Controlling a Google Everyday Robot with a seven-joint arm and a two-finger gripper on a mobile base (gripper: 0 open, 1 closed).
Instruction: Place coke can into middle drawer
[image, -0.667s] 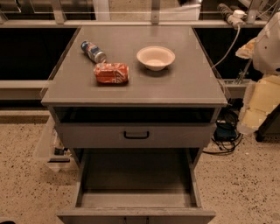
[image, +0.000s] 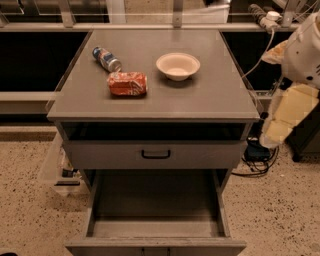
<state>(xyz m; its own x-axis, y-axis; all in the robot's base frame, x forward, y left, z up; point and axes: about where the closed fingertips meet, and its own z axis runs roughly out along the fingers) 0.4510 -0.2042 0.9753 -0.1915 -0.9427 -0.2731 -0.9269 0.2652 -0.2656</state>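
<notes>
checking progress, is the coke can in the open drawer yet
No, the coke can lies on the cabinet top, not in the middle drawer, and the gripper hangs off to the cabinet's right.

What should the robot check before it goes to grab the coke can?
1. Coke can free to grab: it lies on its side on the cabinet top, nothing on it: ok.
2. Middle drawer pulled open: ok.
3. Bowl out of the way: it sits apart, to the can's right: ok.
4. Blue can clear of the coke can: it lies very close behind; touching or not: cannot tell.
5. Claw lined up over the can: it hangs beside the cabinet's right side, away from the can: not ok.
</notes>
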